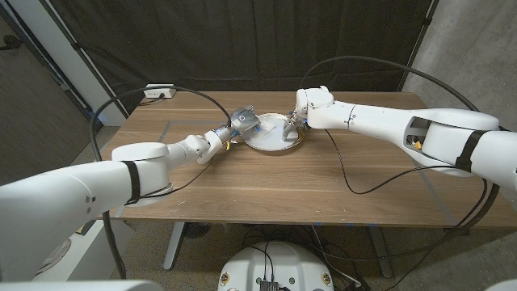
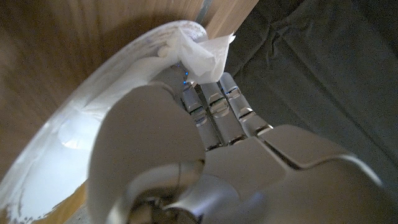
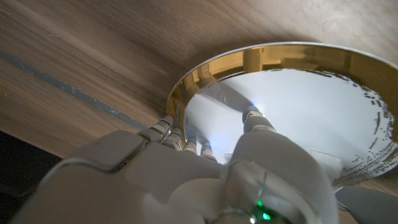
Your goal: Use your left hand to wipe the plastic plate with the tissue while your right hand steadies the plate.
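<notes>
Left hand: the left hand reaches in from the near left and sits over the plate's left rim. In the left wrist view its fingers curl around a bunched white tissue, so it has hold of the tissue; how tightly cannot be told.
Tissue: crumpled and white, over the plate's white inside on the left side. In the head view it is mostly hidden by the hand.
Right hand: the right hand comes in from the right and meets the plate at its right rim. In the right wrist view its fingers hook over the gold edge while another fingertip presses on the white inner surface, so the rim lies between them.
Plate: the plastic plate lies on the tabletop a little behind its middle, between the two hands. It is round, white inside with a gold rim; speckled marks run along the inner edge in the right wrist view.
Table: the wooden table carries the plate.
Back-left corner: a white power strip lies at the far left corner of the tabletop.
Cables: black cables loop from both arms, one trailing across the tabletop's right half.
Backdrop: a dark curtain hangs behind the table's far edge.
</notes>
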`<action>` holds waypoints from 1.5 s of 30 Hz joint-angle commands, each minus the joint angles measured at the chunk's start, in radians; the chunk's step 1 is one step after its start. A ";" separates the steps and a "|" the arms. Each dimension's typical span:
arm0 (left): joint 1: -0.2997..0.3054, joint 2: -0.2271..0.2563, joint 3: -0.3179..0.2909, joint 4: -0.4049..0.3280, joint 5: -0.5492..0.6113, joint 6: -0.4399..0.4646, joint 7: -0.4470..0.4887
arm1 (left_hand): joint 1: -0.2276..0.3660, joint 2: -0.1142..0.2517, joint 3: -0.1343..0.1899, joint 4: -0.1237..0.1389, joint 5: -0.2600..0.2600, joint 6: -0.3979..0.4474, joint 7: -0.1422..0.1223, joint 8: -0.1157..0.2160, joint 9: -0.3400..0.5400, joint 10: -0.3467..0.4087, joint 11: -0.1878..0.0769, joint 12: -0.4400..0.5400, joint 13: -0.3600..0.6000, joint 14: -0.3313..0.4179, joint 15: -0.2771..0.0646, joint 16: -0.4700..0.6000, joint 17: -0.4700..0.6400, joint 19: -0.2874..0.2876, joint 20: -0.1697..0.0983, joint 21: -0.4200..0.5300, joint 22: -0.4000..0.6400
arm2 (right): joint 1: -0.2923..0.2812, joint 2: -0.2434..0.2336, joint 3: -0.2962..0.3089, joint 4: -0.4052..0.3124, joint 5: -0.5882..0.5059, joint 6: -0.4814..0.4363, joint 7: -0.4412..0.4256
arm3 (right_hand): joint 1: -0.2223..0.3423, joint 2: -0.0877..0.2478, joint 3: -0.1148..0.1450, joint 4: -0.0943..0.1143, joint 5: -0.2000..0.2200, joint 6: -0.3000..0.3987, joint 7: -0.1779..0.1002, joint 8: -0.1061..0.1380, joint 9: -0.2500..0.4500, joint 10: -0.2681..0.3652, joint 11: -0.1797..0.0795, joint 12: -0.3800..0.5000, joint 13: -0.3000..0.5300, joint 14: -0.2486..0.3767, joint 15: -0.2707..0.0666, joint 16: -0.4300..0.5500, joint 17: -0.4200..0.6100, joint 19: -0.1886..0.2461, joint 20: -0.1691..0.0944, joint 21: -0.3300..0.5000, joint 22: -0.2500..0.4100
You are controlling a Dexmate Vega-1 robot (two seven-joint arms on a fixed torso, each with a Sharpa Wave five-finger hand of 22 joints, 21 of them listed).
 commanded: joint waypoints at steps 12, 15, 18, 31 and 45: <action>0.089 0.400 -0.213 -0.676 0.091 -0.359 -0.474 | 0.008 -0.003 -0.007 -0.004 0.011 0.019 -0.005 -0.001 -0.002 0.060 -0.038 -0.011 -0.001 0.006 -0.109 -0.009 0.003 -0.027 -0.039 -0.003 -0.001 | 0.007 0.015 0.003 0.042 0.000 0.047 -0.001 | -0.008 -0.002 -0.008 0.000 0.004 -0.004 -0.002 0.001 0.005 -0.001 -0.005 0.004 0.005 -0.012 -0.021 0.001 0.001 0.003 -0.088 0.006 0.005; 0.128 0.419 -0.271 -0.715 0.105 -0.421 -0.481 | 0.009 -0.003 -0.009 -0.005 0.011 0.018 -0.005 -0.003 -0.002 0.061 -0.037 -0.014 -0.002 0.008 -0.109 -0.008 0.005 -0.028 -0.038 -0.002 0.000 | 0.007 0.017 0.005 0.046 -0.001 0.057 -0.001 | -0.009 -0.001 -0.009 0.001 0.005 -0.004 -0.002 0.001 0.005 0.000 -0.004 0.005 0.005 -0.012 -0.021 0.001 0.001 0.003 -0.089 0.006 0.005; 0.164 0.424 -0.328 -0.733 0.111 -0.472 -0.480 | 0.010 -0.003 -0.011 -0.006 0.011 0.017 -0.004 -0.005 -0.002 0.063 -0.037 -0.015 -0.001 0.008 -0.108 -0.008 0.006 -0.026 -0.041 -0.001 0.000 | 0.006 0.018 0.008 0.050 -0.003 0.064 -0.001 | -0.010 -0.001 -0.010 0.001 0.005 -0.004 -0.003 0.001 0.005 -0.001 -0.006 0.005 0.005 -0.012 -0.021 0.001 0.001 0.003 -0.089 0.006 0.005; 0.253 0.397 -0.497 -0.737 0.120 -0.596 -0.539 | 0.011 -0.002 -0.015 -0.006 0.012 0.022 -0.006 -0.007 -0.002 0.064 -0.037 -0.021 -0.001 0.007 -0.108 -0.011 0.008 -0.027 -0.043 0.002 0.000 | -0.003 0.014 0.019 0.039 -0.005 0.057 0.000 | -0.014 -0.001 -0.013 0.004 0.005 -0.004 -0.003 0.001 0.005 -0.002 -0.007 0.005 0.005 -0.013 -0.022 0.001 0.002 0.002 -0.089 0.006 0.005; 0.212 0.369 -0.484 -0.651 0.354 -0.395 -0.381 | 0.011 0.000 -0.020 -0.005 0.012 0.022 -0.004 -0.012 -0.002 0.066 -0.036 -0.026 0.003 0.008 -0.108 -0.014 0.011 -0.026 -0.046 0.005 -0.001 | -0.007 0.013 0.026 0.040 -0.002 0.063 -0.003 | -0.017 -0.002 -0.018 0.006 0.006 -0.005 -0.002 0.001 0.005 -0.002 -0.007 0.005 0.005 -0.013 -0.023 0.002 0.001 0.002 -0.090 0.006 0.005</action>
